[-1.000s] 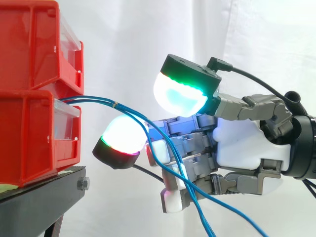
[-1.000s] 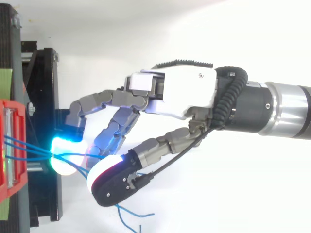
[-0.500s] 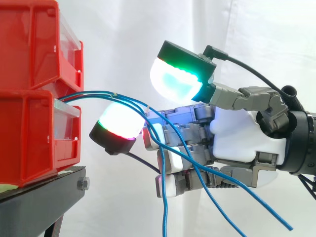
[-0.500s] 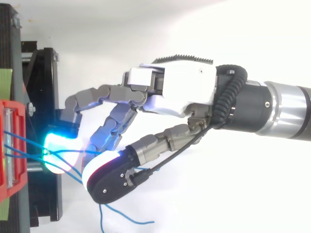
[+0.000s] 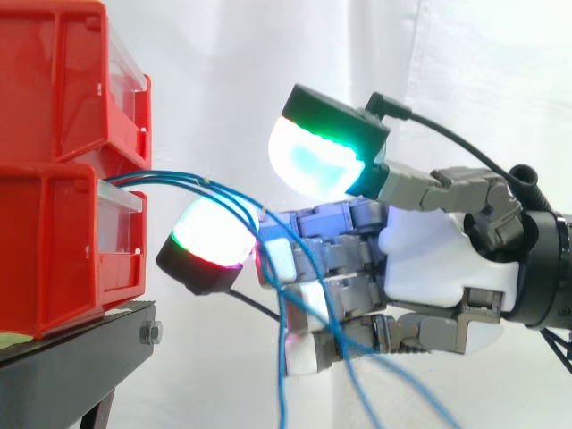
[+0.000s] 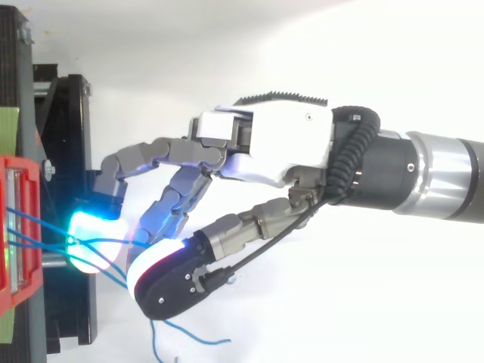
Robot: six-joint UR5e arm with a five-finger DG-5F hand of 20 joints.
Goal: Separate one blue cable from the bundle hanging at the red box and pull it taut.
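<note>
Blue cables (image 5: 234, 198): several thin strands leave the front of the lower red bin (image 5: 54, 259) at its top edge. In the side view they run out toward 3 o'clock, arc over, then drop toward 5 and 6 o'clock. They pass out of the picture at its lower edge, where the strands blur. None is taut, and they leave the bin close together, then fan apart across the hand.

Hand (image 5: 438, 268): at 3 o'clock from the bins, palm turned toward them. It is part open, with the fingers loosely bent and nothing clamped between them. The green-rimmed pad (image 5: 313, 161) sits at 1 o'clock from the cable arc. The red-rimmed pad (image 5: 213, 234) sits just under the arc at 6 o'clock. The two pads are well apart and the strands pass through the gap between them. Further down, the strands cross in front of the bent fingers (image 5: 331, 259).

Top view: the strands (image 6: 41, 238) come off the bin at 9 o'clock and lie across the pad nearest the bin, which glows cyan here, touching it. Loose ends (image 6: 189, 339) trail off at 6 o'clock, under the black-backed pad (image 6: 170, 283). The arm (image 6: 439, 178) enters from 3 o'clock.

Surroundings: upper red bin (image 5: 54, 80) is stacked on the lower one. Both rest on the black stand (image 5: 71, 357), with the white curtain (image 5: 232, 71) behind.
</note>
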